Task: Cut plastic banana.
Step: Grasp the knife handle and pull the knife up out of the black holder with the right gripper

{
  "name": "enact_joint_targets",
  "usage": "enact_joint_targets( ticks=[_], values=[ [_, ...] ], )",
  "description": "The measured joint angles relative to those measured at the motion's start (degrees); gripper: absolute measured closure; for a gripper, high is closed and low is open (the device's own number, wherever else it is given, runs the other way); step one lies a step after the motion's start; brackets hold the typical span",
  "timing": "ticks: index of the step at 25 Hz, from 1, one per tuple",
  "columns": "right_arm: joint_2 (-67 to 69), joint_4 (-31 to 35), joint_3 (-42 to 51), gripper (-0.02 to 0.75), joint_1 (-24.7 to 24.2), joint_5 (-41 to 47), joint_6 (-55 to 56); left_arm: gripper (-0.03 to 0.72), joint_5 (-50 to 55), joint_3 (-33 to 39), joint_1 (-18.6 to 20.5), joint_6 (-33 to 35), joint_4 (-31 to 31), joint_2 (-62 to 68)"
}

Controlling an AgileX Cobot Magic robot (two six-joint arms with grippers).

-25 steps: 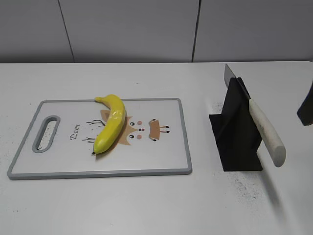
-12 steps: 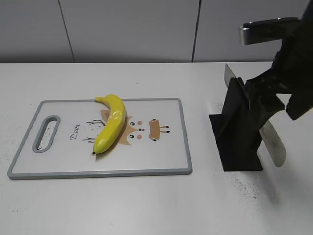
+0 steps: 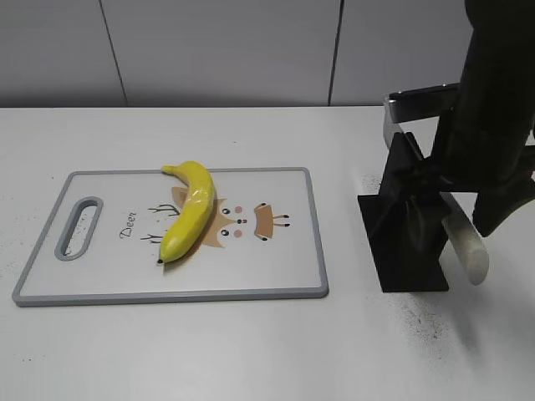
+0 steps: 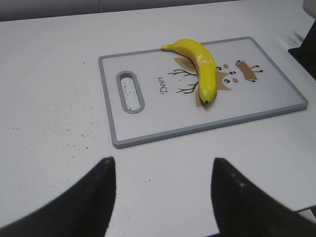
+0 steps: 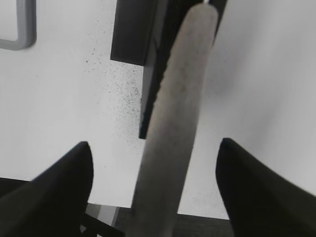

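Note:
The yellow plastic banana (image 3: 191,209) lies whole on the white cutting board (image 3: 276,267), over the deer print; it also shows in the left wrist view (image 4: 200,66). A knife with a cream handle (image 3: 466,241) rests slanted in a black stand (image 3: 405,230). My right gripper (image 5: 154,148) is open, its fingers on either side of the knife handle (image 5: 177,118) without touching it. In the exterior view the right arm (image 3: 493,125) hangs over the stand. My left gripper (image 4: 163,165) is open and empty above the bare table, near the board's front edge (image 4: 197,129).
The white table (image 3: 251,351) carries dark specks near the stand. A grey wall (image 3: 217,50) runs behind the table. The board has a handle slot (image 3: 78,227) at its left end.
My right arm has come in from the right edge and lowered over the knife stand, so its open fingers now straddle the knife handle. The banana and board have not moved.

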Motion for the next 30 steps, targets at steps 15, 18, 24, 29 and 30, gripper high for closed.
enact_joint_targets(
  ticks=[15,18,24,29,30],
  values=[
    [0.0,2.0,2.3,0.423,0.0,1.4,1.8,0.104,0.0,0.0,0.0,0.0,0.0,0.0],
    [0.0,2.8,2.3,0.567,-0.1,1.9,3.0,0.104,0.0,0.0,0.0,0.0,0.0,0.0],
    [-0.1,3.3,2.3,0.568,-0.2,1.9,3.6,0.109,0.0,0.0,0.0,0.0,0.1,0.0],
    [-3.9,4.1,1.9,0.569,-0.2,2.4,4.2,0.112,0.0,0.0,0.0,0.0,0.0,0.0],
    [-5.0,4.1,1.6,0.569,-0.2,2.6,4.2,0.112,0.0,0.0,0.0,0.0,0.1,0.0]
  ],
)
